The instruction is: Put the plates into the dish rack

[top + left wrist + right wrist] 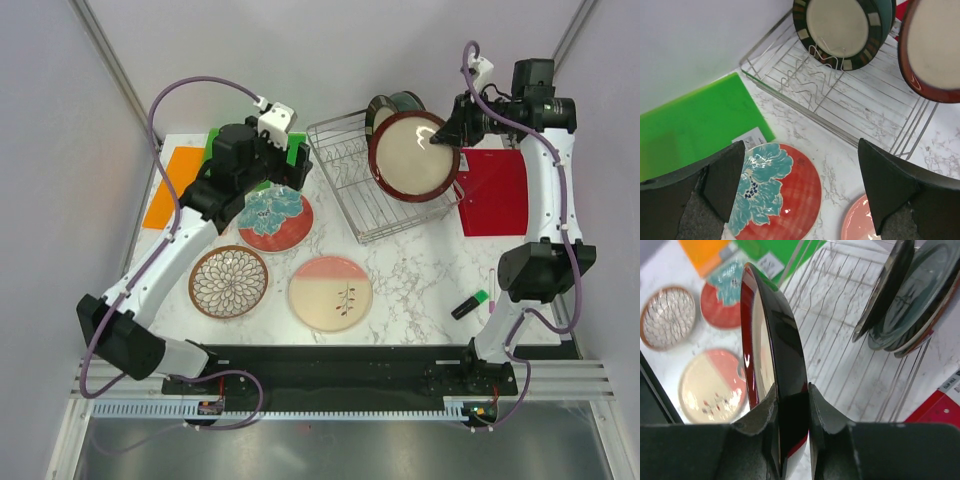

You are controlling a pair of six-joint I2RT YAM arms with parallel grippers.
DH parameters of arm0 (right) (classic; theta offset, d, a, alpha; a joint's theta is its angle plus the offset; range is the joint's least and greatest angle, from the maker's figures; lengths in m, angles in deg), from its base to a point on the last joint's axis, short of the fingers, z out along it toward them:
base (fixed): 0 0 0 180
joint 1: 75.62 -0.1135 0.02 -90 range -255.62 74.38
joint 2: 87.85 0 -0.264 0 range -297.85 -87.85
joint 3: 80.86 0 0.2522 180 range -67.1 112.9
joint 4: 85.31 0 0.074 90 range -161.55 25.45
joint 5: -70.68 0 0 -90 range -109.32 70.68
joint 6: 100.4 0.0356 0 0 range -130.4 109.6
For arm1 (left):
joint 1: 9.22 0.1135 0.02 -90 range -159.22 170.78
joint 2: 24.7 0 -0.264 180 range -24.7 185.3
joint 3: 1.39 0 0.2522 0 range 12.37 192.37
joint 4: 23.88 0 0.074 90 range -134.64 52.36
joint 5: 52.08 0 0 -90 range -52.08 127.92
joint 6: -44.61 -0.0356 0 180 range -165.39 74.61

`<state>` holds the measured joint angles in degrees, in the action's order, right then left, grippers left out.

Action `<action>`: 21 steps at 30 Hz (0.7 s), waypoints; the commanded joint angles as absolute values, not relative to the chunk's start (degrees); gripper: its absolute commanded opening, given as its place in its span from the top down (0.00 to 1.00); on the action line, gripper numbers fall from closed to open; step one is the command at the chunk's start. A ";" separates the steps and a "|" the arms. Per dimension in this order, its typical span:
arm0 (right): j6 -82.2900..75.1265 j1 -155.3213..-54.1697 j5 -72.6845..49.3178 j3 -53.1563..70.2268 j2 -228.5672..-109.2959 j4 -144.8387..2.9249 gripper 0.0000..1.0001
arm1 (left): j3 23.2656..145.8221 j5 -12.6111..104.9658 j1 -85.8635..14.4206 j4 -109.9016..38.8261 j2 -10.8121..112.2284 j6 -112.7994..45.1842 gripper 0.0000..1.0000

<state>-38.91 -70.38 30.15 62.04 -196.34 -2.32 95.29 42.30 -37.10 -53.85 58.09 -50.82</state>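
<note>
The right jaws are clamped on the rim of the cream plate (413,155), holding it tilted over the dish rack (345,165). The left jaws stand wide apart, empty, above the red plate (280,228) just left of the rack.

**Glossy plates, matt board**

The cream plate (412,155) carries a shiny glaze, and its maroon rim and dark back are bright with reflections. The red plate (785,200) is glossy too. The dish rack (345,175) is bright bare metal wire. The table (420,275) is smooth and marble-patterned. The green board (695,122) looks like matt plastic. The left gripper (801,155) is matt black, lined with rough grey.
</note>
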 commanded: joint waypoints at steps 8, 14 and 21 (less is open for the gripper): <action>-6.70 -85.62 -9.52 43.28 -185.66 -56.43 1.00 | 85.15 41.43 -35.42 -54.08 51.42 -52.95 0.00; -12.39 -95.03 -32.04 41.46 -187.25 -65.46 1.00 | 84.45 44.23 -33.48 -54.08 51.77 -51.46 0.01; -20.67 -99.78 -43.48 40.74 -190.68 -70.76 1.00 | 82.69 45.12 -32.69 -53.99 51.59 -50.22 0.01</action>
<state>-15.76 -99.41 -30.05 38.87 -190.65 -56.24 83.70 43.48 -32.99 -55.20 52.58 -51.69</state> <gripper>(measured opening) 0.269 0.990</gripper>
